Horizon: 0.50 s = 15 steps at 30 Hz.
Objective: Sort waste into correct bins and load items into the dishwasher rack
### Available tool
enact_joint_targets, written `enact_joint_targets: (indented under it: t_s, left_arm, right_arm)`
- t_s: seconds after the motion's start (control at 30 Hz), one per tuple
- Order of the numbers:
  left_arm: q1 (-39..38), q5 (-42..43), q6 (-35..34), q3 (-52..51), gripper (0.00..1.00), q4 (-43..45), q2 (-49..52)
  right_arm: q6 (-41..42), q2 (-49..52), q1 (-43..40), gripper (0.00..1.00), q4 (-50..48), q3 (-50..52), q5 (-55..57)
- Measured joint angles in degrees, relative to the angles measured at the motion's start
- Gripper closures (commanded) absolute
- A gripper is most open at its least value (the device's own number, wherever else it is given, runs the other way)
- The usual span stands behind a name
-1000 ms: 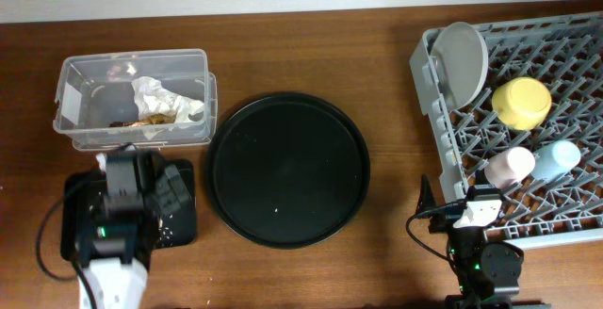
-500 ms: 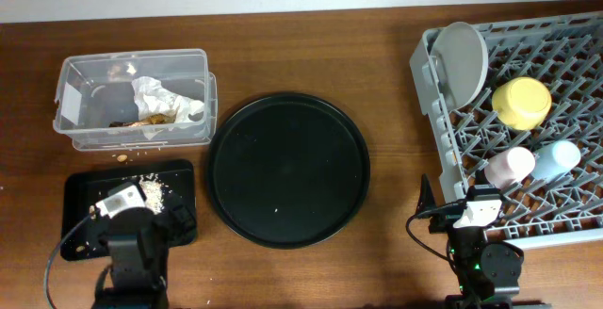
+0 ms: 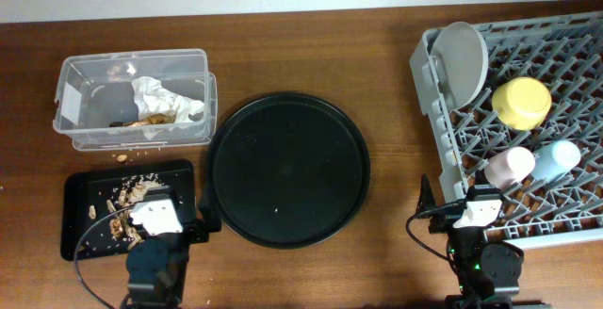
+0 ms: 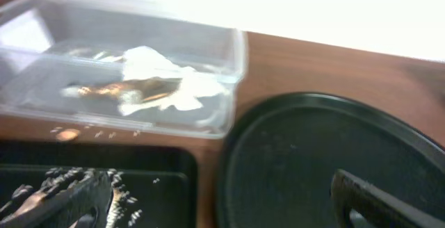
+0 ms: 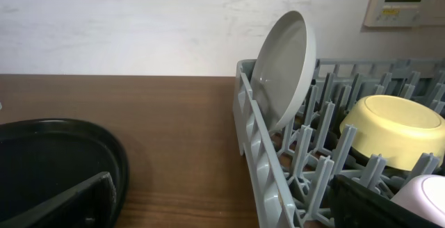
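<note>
Clear plastic tub (image 3: 66, 111): crumpled white-and-silver wrapper (image 3: 160, 97) inside | flat black tray (image 3: 80, 191): tan scraps (image 3: 122, 205) uncovered as left gripper (image 3: 160, 213) pulls back, spread, empty | right gripper (image 3: 474, 201): spread beside light-grey plastic rack (image 3: 433, 111) holding grey plate (image 3: 460, 59), yellow bowl (image 3: 521, 102), pink cup (image 3: 510, 166), light-blue cup (image 3: 558, 156) | looks finished

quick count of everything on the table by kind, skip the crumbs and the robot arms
cups: 2, pink cup and light-blue cup
bowls: 1, yellow bowl
plates: 1, grey plate
racks: 1, dishwasher rack
trays: 2, round black tray and rectangular black tray
tubs: 1, clear tub
wrappers: 1, crumpled wrapper
total: 9
</note>
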<state>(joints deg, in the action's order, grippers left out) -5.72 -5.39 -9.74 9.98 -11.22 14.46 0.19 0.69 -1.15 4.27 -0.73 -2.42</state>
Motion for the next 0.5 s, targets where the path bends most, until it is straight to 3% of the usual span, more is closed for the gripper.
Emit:
enact_joint_targets:
  t_s: [0.5]
  left_arm:
    - [1.14, 3.04, 5.7, -8.7, 0.01, 7.41, -13.38]
  right_arm:
    - [-0.02, 0.0, 0.0, 0.01, 0.0, 0.0, 0.0]
